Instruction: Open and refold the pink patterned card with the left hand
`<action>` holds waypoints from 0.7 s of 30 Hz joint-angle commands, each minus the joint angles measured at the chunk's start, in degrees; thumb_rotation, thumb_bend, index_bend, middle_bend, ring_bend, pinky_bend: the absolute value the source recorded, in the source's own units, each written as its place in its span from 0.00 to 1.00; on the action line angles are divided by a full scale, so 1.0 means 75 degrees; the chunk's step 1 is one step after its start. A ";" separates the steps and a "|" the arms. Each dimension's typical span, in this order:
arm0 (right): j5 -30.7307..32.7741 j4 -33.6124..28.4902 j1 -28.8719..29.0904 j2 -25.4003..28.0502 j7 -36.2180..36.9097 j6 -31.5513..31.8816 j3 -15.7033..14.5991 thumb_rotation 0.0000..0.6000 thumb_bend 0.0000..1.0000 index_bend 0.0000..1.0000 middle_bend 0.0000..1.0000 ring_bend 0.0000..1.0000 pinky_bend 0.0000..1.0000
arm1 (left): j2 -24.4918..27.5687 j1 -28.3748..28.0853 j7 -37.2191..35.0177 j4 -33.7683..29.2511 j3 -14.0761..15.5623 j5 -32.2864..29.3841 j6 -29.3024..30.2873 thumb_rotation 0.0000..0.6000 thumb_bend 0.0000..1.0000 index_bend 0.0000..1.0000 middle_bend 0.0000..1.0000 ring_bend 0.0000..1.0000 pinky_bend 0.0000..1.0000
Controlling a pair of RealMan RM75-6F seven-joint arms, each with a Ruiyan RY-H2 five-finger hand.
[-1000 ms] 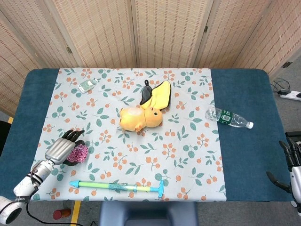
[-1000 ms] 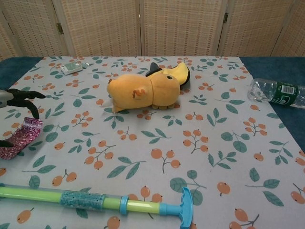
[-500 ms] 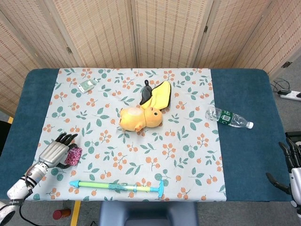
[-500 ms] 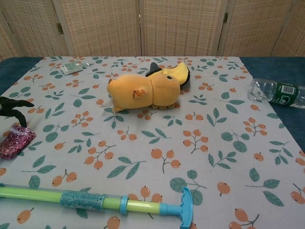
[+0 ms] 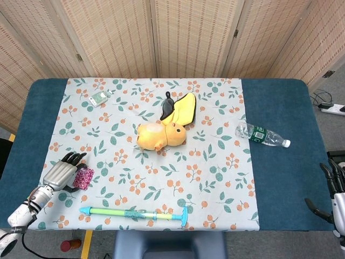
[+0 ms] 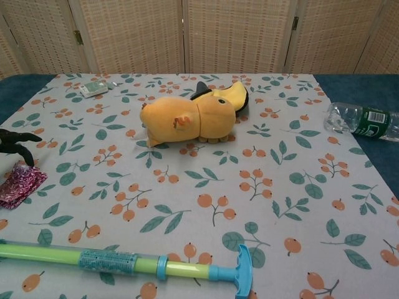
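The pink patterned card (image 5: 84,178) lies bulging, not yet flat, on the floral cloth near the table's left front; in the chest view the card (image 6: 20,185) shows at the left edge. My left hand (image 5: 60,172) sits just left of it, its dark fingers (image 6: 17,139) spread above the card's far edge and holding nothing. Whether a fingertip touches the card I cannot tell. My right hand (image 5: 334,189) hangs off the table's right front corner with its fingers apart and nothing in it.
A yellow plush duck (image 5: 163,134) lies mid-table. A green and blue toy pump (image 5: 135,214) runs along the front edge, close to the card. A water bottle (image 5: 262,135) lies on the right; a small packet (image 5: 99,97) sits at the far left.
A second ago my left hand covered the card, which stood partly open. The hand has drawn back to the left and the card is still partly raised. The right hand has not moved.
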 commanded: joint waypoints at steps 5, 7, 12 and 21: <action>0.0032 -0.0032 0.0010 0.0023 -0.0025 -0.0047 0.0012 1.00 0.23 0.00 0.00 0.00 0.00 | -0.0029 -0.0018 0.0037 0.0006 -0.0019 -0.0002 -0.0071 1.00 0.21 0.28 0.00 0.00 0.00; 0.0018 -0.0050 0.0014 0.0022 -0.0045 -0.0041 0.0016 1.00 0.23 0.00 0.00 0.00 0.00 | -0.0025 -0.0025 0.0120 -0.0008 -0.0028 -0.0039 -0.0139 1.00 0.21 0.26 0.00 0.00 0.00; 0.0017 -0.0070 0.0011 0.0023 -0.0071 -0.0043 0.0014 1.00 0.23 0.00 0.00 0.00 0.00 | 0.0030 -0.0020 0.0194 -0.0132 -0.0029 -0.0055 -0.0180 1.00 0.21 0.25 0.00 0.00 0.00; 0.0018 -0.0074 0.0008 0.0014 -0.0091 -0.0055 0.0011 1.00 0.23 0.00 0.00 0.00 0.00 | 0.0087 -0.0006 0.0363 -0.0284 -0.0042 -0.0126 -0.0288 1.00 0.21 0.17 0.00 0.00 0.00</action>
